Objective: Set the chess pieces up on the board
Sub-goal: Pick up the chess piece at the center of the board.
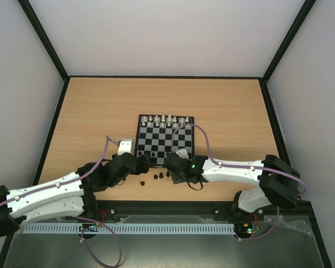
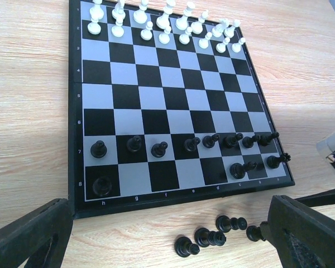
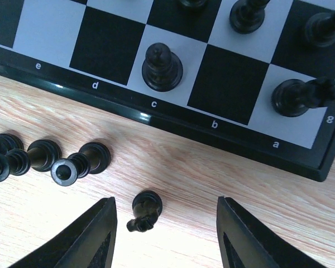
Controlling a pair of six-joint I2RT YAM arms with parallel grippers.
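The wooden worktop [image 1: 100, 111] carries two arms, the left arm [image 1: 44, 195] and the right arm [image 1: 240, 170], both reaching in from its near edge. One board [image 2: 156, 100] lies about mid-worktop. The left gripper [image 2: 167, 234] hangs spread wide and empty. The right gripper [image 3: 165, 223] is likewise spread, with one loose piece [image 3: 145, 211] on the wood between its fingers, untouched. Black chess pieces [image 2: 159, 149] on the board number eleven: eight in one row and three in the row nearest the worktop's near edge. The overhead view shows four more on the wood beside that edge. White pieces [image 2: 140, 15] fill the two far rows.
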